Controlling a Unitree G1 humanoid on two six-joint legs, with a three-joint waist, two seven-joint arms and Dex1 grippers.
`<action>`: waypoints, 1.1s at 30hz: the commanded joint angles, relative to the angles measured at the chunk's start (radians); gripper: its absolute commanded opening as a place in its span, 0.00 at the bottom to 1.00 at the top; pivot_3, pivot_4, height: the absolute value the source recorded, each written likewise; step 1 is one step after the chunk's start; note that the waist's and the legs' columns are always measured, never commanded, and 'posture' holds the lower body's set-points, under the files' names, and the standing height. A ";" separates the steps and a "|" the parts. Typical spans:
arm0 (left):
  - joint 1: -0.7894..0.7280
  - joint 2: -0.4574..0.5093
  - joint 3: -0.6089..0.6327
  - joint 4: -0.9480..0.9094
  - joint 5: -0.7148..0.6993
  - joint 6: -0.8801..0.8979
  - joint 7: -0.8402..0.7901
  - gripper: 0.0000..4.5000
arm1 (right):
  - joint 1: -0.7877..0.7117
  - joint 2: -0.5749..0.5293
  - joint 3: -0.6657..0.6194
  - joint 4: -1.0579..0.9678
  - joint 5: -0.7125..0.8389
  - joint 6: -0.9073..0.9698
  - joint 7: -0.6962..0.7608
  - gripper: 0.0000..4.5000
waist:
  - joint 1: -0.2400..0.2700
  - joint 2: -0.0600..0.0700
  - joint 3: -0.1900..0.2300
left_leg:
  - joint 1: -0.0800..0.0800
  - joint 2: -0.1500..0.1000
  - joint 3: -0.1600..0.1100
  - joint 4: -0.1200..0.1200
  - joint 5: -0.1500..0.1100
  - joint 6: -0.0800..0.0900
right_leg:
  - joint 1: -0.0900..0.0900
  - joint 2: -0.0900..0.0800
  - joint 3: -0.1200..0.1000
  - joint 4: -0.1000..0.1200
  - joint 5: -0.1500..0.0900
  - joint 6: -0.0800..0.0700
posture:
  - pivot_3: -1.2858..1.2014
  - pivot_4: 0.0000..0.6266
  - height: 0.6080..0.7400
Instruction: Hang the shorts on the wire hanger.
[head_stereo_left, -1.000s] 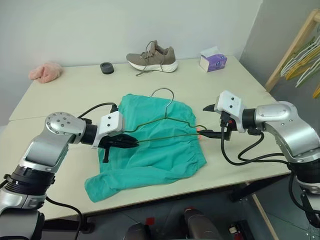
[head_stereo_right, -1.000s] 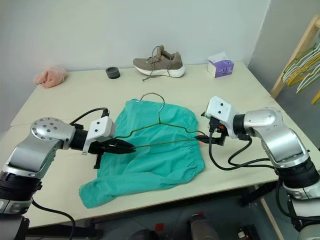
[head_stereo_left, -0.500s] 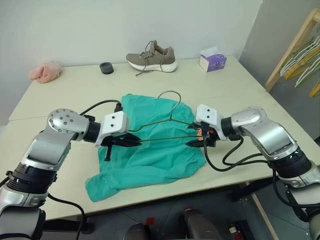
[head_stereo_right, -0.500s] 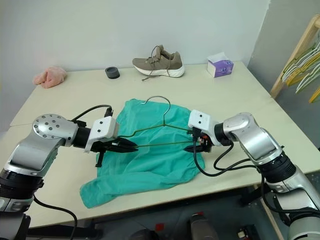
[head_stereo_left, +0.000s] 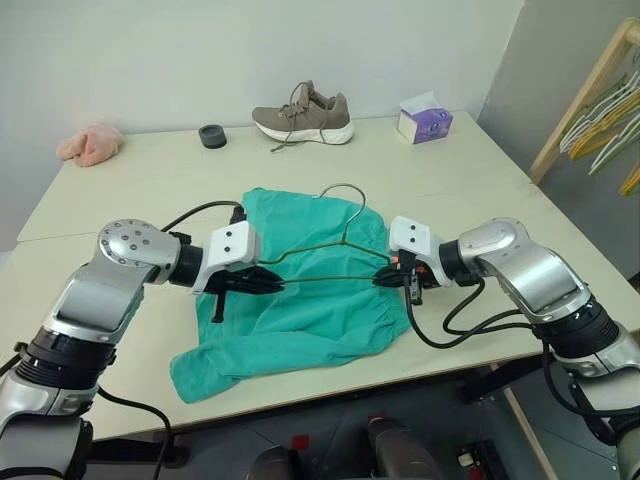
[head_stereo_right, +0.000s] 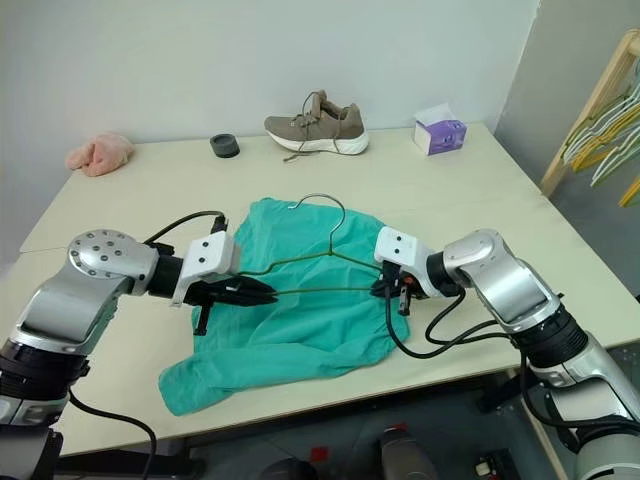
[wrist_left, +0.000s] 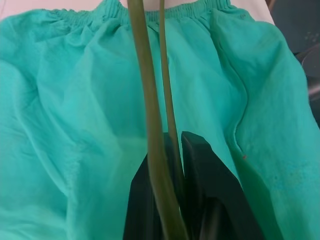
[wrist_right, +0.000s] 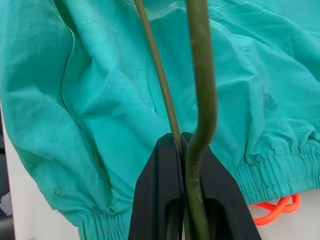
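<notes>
Both grippers, left (head_stereo_left: 268, 284) and right (head_stereo_left: 384, 281), pinched opposite corners of the wire hanger (head_stereo_left: 330, 258) (lifted, likely for threading) above the shorts (head_stereo_left: 300, 320) on the table (head_stereo_left: 150, 180).

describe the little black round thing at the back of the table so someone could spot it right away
Along the far edge of the table, by the wall, a pink cloth lies left and a tan shoe sits mid-table. Between them is the black ring, the row's only small, dark, round item.
</notes>
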 joint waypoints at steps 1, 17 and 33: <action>-0.002 -0.026 0.032 -0.066 -0.072 0.037 0.005 0.25 | 0.003 -0.007 -0.042 -0.024 -0.001 -0.002 -0.022 0.00 | 0.000 0.000 0.000 | 0.000 0.000 0.000 0.000 0.000 0.000 | 0.000 0.000 0.000 0.000 0.000 0.000 | 0.45 0.15 1.00; -0.010 -0.142 0.390 0.058 -0.355 0.336 0.293 0.66 | 0.236 -0.184 -0.227 -0.079 0.043 0.051 -0.047 0.00 | 0.004 0.000 0.000 | 0.000 0.000 -0.001 0.001 0.000 0.000 | 0.001 0.000 -0.001 0.000 0.000 0.000 | 0.45 0.16 1.00; 0.346 -0.076 0.067 0.002 -0.158 0.121 0.123 0.66 | 0.681 -0.315 -0.612 -0.114 0.128 0.187 -0.169 0.00 | -0.005 -0.002 0.001 | 0.002 0.000 0.000 -0.001 0.000 0.000 | 0.001 -0.001 0.001 0.000 -0.001 0.001 | 0.42 0.19 1.00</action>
